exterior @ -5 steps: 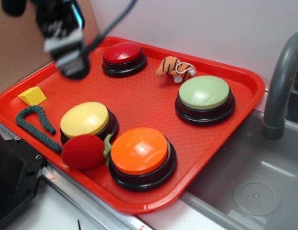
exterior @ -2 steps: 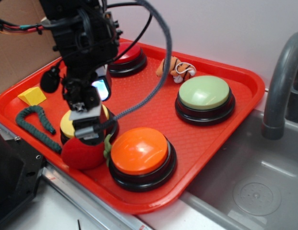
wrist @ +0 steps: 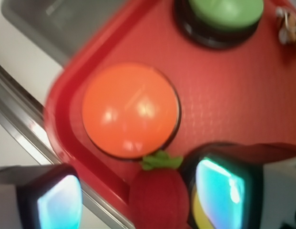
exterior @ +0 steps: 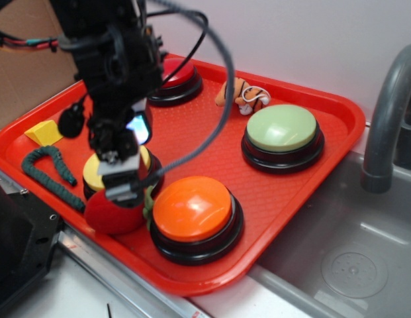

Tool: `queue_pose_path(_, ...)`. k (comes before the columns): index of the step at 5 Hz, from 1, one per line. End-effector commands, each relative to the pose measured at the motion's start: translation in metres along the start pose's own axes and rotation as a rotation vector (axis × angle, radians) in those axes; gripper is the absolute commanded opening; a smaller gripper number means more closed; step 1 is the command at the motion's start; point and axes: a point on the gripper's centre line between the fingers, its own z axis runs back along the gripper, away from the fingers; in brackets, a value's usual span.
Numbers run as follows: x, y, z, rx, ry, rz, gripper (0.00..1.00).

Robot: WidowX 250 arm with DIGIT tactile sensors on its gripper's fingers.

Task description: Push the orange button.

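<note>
The orange button [exterior: 192,209], a glossy orange dome on a black base, sits at the front of the red tray [exterior: 344,116]. It also shows in the wrist view [wrist: 130,109], ahead of the fingers. My gripper [exterior: 121,187] hangs over the yellow button [exterior: 92,171] and a red plush strawberry [exterior: 107,213], just left of the orange button and not touching it. In the wrist view the gripper [wrist: 138,200] is open, with the strawberry [wrist: 159,198] below the gap between the fingers. It holds nothing.
On the tray are a red button [exterior: 182,74] at the back, a green button [exterior: 282,128] on the right, a tiger plush [exterior: 241,95], a yellow wedge [exterior: 44,132] and a green rope [exterior: 46,169]. A faucet [exterior: 387,119] and sink [exterior: 351,265] lie to the right.
The arm has come down from the tray's back left to over the yellow button and strawberry. In the last half second it dropped a little further toward the front.
</note>
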Motion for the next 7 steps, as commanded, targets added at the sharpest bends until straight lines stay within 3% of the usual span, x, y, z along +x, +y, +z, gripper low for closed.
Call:
queue_pose_path(1,0.010,-0.018,-0.019,0.058,-0.014,-0.076,1.00)
queue_pose_path(2,0.015,-0.015,-0.035,0.032,-0.007,-0.117,1.00)
queue_pose_path(3,0.014,-0.013,-0.039,0.030,-0.049,-0.167,1.00)
queue_pose_path(4,0.013,-0.008,-0.042,0.010,-0.014,-0.131,1.00)
queue_pose_path(6,0.017,-0.012,-0.030,0.038,-0.025,-0.066,1.00)
queue_pose_path(7,0.018,-0.015,-0.017,0.026,-0.111,-0.064,1.00)
